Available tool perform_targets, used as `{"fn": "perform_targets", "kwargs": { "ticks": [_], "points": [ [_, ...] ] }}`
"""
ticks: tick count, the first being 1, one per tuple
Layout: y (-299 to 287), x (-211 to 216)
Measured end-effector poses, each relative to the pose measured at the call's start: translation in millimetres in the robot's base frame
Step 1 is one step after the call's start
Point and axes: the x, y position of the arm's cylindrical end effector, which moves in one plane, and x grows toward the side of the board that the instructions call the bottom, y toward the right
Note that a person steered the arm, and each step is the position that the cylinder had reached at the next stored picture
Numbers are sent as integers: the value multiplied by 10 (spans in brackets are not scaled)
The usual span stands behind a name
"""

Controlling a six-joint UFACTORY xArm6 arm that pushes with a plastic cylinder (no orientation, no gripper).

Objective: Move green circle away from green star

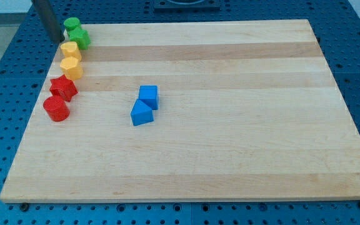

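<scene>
Tip (59,39) just left of green circle (72,25), which touches green star (80,37) below it. No jaws: plain rod, holding nothing.

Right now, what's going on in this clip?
A dark rod is working at the wooden board's top left corner. My tip sits just left of two touching green blocks: the green circle and green star, not yet separated. Two yellow blocks and two red blocks run below them; two blue blocks sit mid-board.
</scene>
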Motion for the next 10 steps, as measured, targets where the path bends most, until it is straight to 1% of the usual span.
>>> {"fn": "perform_targets", "kwargs": {
  "ticks": [1,4,5,7,9,10],
  "points": [
    [2,-195],
    [79,-290],
    [349,-290],
    [1149,-286],
    [1477,-258],
    [1628,-163]
  ]
}}
